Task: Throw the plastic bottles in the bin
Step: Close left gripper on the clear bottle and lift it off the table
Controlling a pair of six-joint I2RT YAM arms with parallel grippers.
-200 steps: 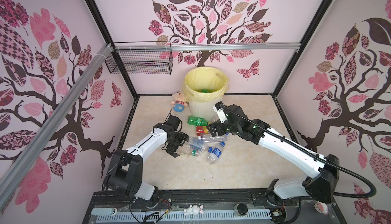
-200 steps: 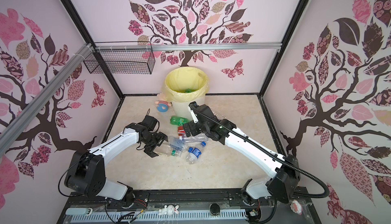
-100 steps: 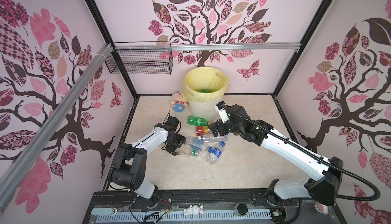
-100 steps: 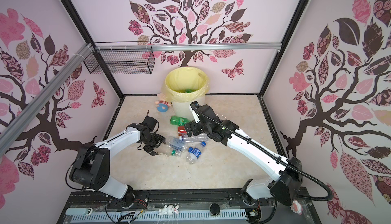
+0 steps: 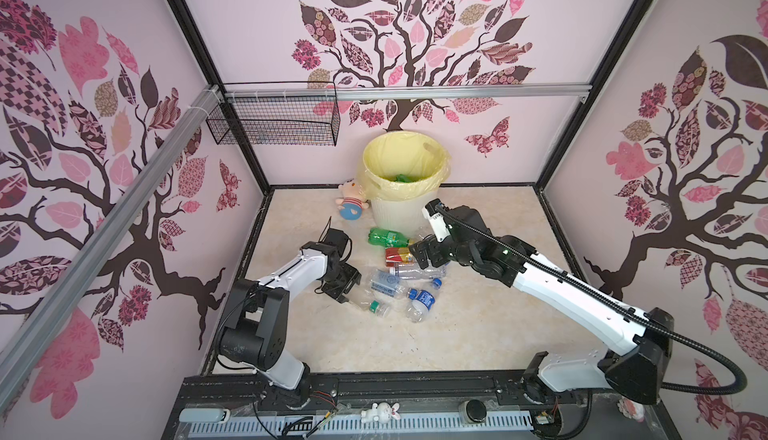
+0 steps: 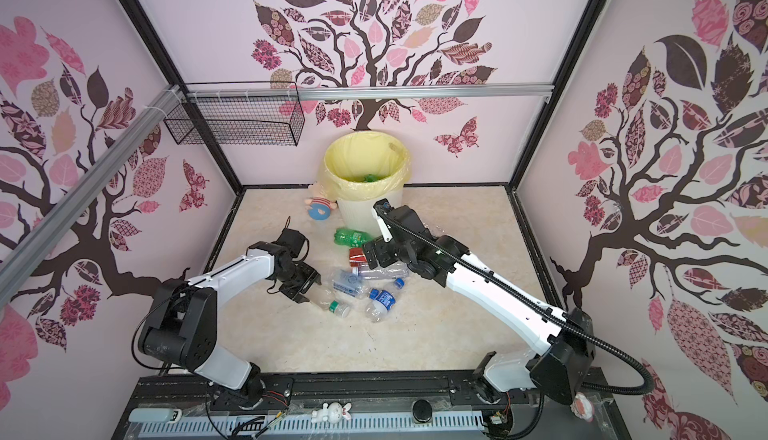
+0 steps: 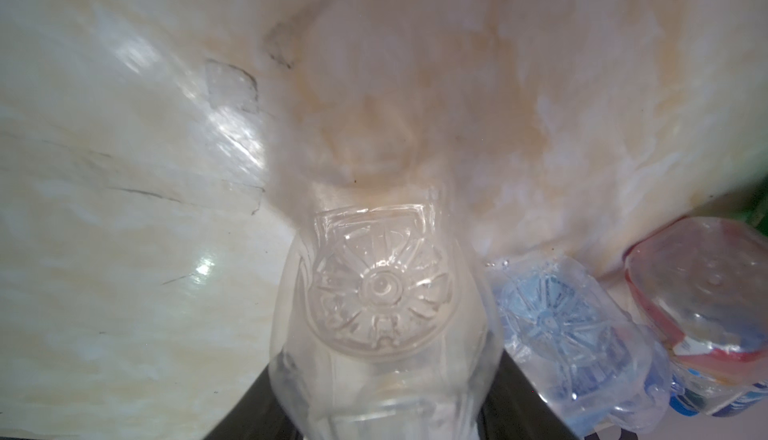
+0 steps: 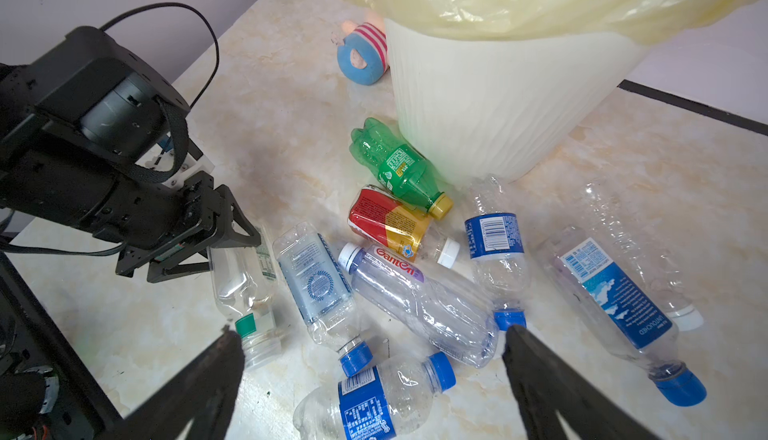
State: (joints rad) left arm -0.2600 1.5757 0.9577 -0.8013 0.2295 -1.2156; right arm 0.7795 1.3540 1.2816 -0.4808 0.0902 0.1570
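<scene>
Left gripper (image 5: 348, 288): clamped across the base end of a clear green-capped bottle (image 8: 243, 288), which lay flat on the tabletop (image 5: 478, 334).
Bottle axis: cap pointed away from the bin (image 5: 395, 213); base toward it.
Right gripper (image 8: 370, 334): jaws wide, empty, above the heap by the bin; judged the nearer arm to it.
Remaining bottles: lying at the bin's foot.
Writing: apparently "Ganten" on the white-capped bottle (image 8: 395, 269); "UNTOUCHED" on the blue-labelled bottle (image 8: 615, 296); other print too small.
</scene>
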